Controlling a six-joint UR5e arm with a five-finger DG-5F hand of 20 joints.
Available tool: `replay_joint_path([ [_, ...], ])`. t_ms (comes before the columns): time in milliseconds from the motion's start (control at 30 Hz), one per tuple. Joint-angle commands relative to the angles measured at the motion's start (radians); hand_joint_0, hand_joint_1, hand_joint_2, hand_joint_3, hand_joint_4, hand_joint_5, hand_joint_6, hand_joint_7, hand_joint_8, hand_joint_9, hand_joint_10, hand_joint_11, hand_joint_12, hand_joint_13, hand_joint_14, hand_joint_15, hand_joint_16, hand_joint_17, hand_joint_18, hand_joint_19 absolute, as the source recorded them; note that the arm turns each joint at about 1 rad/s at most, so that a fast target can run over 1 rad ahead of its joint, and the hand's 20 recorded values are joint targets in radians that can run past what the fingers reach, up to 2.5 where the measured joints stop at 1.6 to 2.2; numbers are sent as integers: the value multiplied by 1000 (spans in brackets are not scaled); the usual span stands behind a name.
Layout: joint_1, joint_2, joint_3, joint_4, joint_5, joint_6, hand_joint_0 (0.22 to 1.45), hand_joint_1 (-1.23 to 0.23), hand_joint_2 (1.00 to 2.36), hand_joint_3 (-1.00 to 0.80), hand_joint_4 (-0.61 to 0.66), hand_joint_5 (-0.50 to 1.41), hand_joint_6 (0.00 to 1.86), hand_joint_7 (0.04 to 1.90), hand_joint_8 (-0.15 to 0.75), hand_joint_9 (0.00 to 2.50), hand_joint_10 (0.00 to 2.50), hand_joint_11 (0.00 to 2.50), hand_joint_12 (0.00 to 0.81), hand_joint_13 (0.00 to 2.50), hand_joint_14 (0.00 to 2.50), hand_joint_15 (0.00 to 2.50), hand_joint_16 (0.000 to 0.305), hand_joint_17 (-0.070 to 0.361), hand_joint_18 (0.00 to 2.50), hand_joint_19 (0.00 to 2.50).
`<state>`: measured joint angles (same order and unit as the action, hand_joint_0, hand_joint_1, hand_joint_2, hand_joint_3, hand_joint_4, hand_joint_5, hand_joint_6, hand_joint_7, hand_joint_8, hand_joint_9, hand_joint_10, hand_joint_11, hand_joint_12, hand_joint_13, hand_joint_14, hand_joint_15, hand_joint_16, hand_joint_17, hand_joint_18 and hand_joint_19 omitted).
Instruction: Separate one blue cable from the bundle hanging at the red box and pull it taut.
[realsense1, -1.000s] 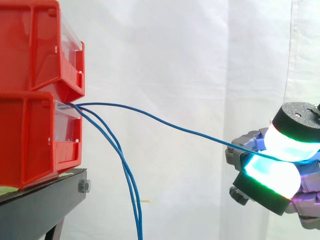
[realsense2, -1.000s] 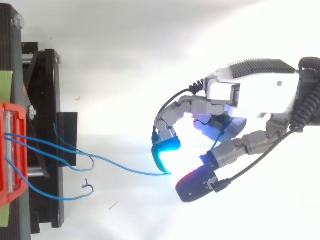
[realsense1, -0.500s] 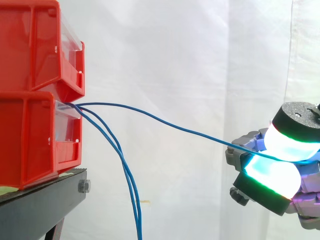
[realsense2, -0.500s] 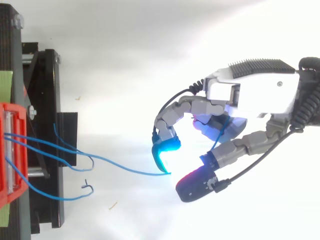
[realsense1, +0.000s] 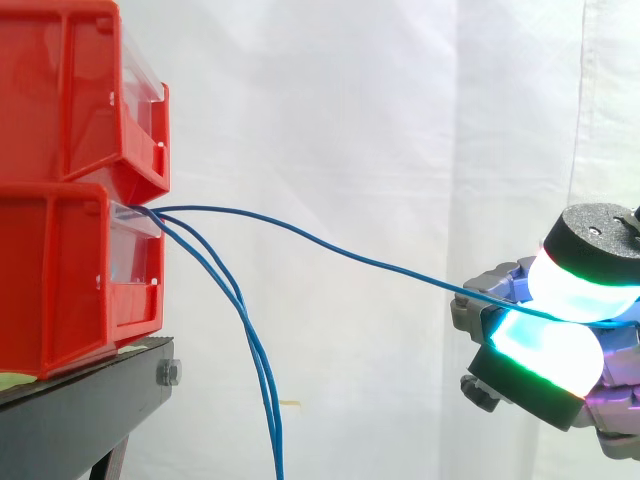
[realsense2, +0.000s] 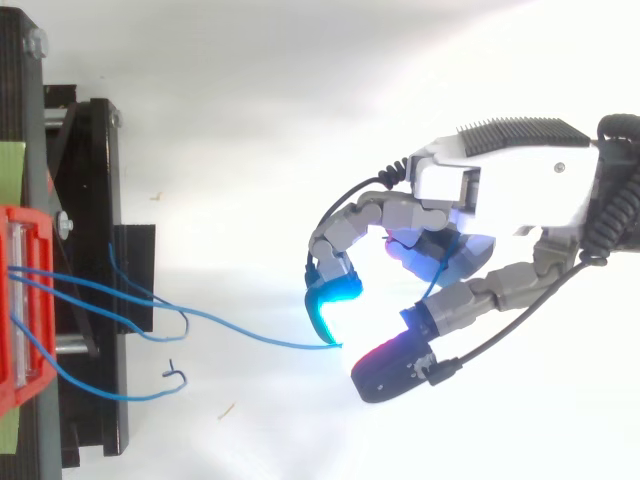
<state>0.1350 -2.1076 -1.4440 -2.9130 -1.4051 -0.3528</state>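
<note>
Separation looks done: one blue cable (realsense1: 332, 246) runs clear of its fellows, from the front lip of the lower red bin (realsense1: 70, 270) out to the hand (realsense2: 505, 190) well to the right. The hand is closed in a pinch on that cable: in the side view its glowing pads (realsense1: 548, 350) press one on the other with the cable going in between them, and from above a curled finger and the thumb meet at the cable's end. The two other cables (realsense1: 268, 400) leave the same bin mouth and droop down past the edge of the black stand (realsense1: 80, 410), well apart from the held one for most of their length (all three come close together only at the bin, where I cannot tell whether they touch).

What is left, by my reading, is the pull. The held cable is not a straight line: it leaves the bin about level, humps slightly, then slopes down to the pads in a soft curve, and the top view shows it bending too. So there is slack to take up, and I judge the task past halfway but not finished. Drawing the hand further from the bins, with the pinch firm, should straighten the line; the risk is the thin cable slipping out between the pads.
</note>
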Motion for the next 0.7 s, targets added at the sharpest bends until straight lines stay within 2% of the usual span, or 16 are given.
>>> replay_joint_path([
  [0,0,0,1,0,0,0,692,-843,1204,-8,-186,-120,918,1597,285,1106,1815,1299,356,872,2500,1353,39,89,1322,1785],
  [467,0,0,1,0,0,0,687,-852,1205,-37,-170,-123,918,1583,297,1095,1801,1286,358,884,2500,1337,41,92,1348,1777],
  [667,0,0,-1,0,0,0,683,-853,1134,-75,-133,-130,921,1554,304,1072,1804,1251,367,886,2500,1345,42,95,1373,1763],
])
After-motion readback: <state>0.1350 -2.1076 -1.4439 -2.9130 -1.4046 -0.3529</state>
